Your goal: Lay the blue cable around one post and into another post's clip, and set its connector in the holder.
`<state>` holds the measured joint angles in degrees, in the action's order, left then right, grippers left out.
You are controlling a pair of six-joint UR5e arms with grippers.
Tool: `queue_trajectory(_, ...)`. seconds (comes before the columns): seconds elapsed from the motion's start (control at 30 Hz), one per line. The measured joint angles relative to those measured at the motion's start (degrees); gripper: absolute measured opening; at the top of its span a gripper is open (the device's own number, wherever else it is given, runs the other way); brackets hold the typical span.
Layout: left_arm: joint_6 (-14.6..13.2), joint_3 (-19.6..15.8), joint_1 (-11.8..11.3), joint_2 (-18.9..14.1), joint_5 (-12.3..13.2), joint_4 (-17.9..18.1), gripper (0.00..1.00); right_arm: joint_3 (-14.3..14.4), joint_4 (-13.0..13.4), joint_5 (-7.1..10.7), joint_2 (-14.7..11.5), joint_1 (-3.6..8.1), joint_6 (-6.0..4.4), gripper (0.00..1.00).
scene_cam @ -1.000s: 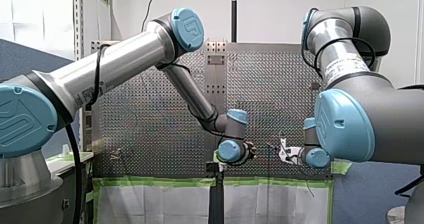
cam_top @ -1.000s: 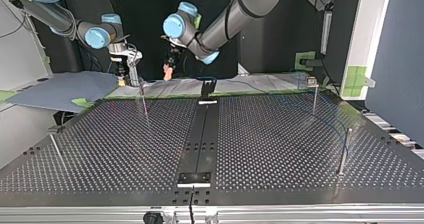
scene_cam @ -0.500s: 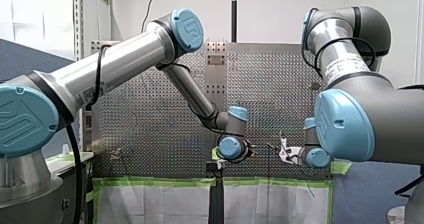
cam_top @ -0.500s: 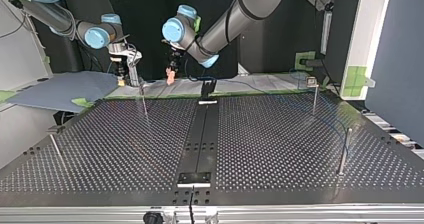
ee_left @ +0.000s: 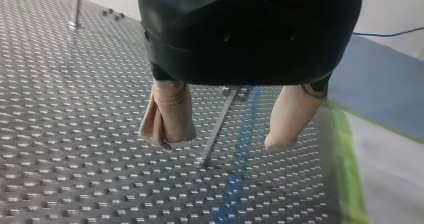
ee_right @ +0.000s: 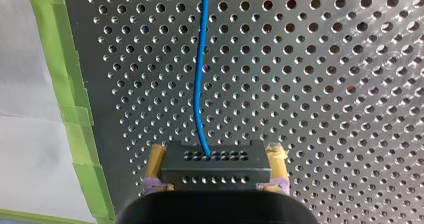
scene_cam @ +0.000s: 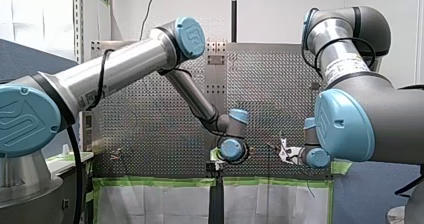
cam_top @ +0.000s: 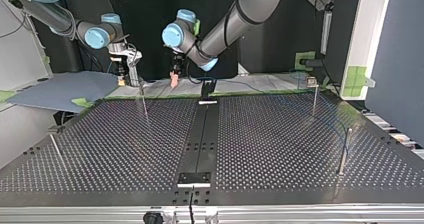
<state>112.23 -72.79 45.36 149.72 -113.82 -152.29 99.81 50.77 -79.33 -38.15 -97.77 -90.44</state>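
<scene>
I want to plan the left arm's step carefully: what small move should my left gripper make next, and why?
Probably lower my left gripper and shut it on the blue cable. Its jaws stand open above the table, with the cable's reflection running under the gap between them, beside a post. My right gripper holds the connector.

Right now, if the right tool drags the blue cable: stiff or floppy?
Probably floppy, slightly springy: the blue cable leaves the connector in a gentle bow. Likely light: it hangs above the table.
</scene>
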Motion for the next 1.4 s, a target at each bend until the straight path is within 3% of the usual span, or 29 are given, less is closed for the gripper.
queue_trajectory(0.2, -0.3, 2.9, 0.4, 2.6, 0.1, -1.9, 1.00, 0.0, 0.0, 0.04, 0.0, 0.14, -0.06, 0.04)
queue_trajectory(0.43, -0.4, 5.9, 0.4, 3.0, -0.3, -2.5, 1.00, 0.0, 0.0, 0.05, 0.0, 0.16, -0.06, 0.04)
queue_trajectory(0.83, -0.1, 6.4, 0.3, 3.1, -1.3, -2.3, 1.00, 0.0, 0.2, 0.05, 0.0, 0.42, -0.52, 0.04)
queue_trajectory(1.1, 0.0, 6.4, 0.3, 3.1, -3.2, 0.5, 1.00, 0.0, 0.1, 0.05, 0.0, 0.50, -0.54, 0.04)
queue_trajectory(1.13, 0.0, 6.4, 0.3, 3.1, -3.2, 1.0, 0.93, 0.0, 0.1, 0.05, 0.0, 0.51, -0.52, 0.04)
queue_trajectory(1.17, 0.0, 6.4, 0.3, 3.1, -3.3, 1.5, 0.76, 0.0, 0.1, 0.05, 0.0, 0.54, -0.49, 0.04)
queue_trajectory(1.2, 0.0, 6.4, 0.2, 3.1, -3.4, 1.9, 0.76, 0.0, 0.1, 0.05, 0.0, 0.57, -0.45, 0.04)
queue_trajectory(1.23, 0.0, 6.4, 0.2, 3.1, -3.4, 2.2, 0.64, 0.0, 0.1, 0.05, 0.0, 0.58, -0.41, 0.04)
queue_trajectory(1.27, 0.0, 6.4, 0.2, 3.1, -3.4, 2.4, 0.45, 0.0, 0.1, 0.05, 0.0, 0.58, -0.38, 0.04)
queue_trajectory(1.3, 0.0, 6.4, 0.1, 3.1, -3.5, 2.6, 0.45, 0.0, 0.1, 0.05, 0.0, 0.59, -0.32, 0.04)
queue_trajectory(1.33, 0.0, 6.4, 0.1, 3.1, -3.5, 2.7, 0.28, 0.0, 0.1, 0.05, 0.0, 0.59, -0.29, 0.04)
queue_trajectory(1.37, -0.1, 6.4, 0.0, 3.1, -3.5, 2.8, 0.18, 0.0, 0.1, 0.05, 0.0, 0.59, -0.26, 0.04)
queue_trajectory(1.4, -0.1, 6.4, 0.0, 3.1, -3.4, 2.8, 0.18, 0.0, 0.1, 0.05, 0.0, 0.59, -0.23, 0.04)
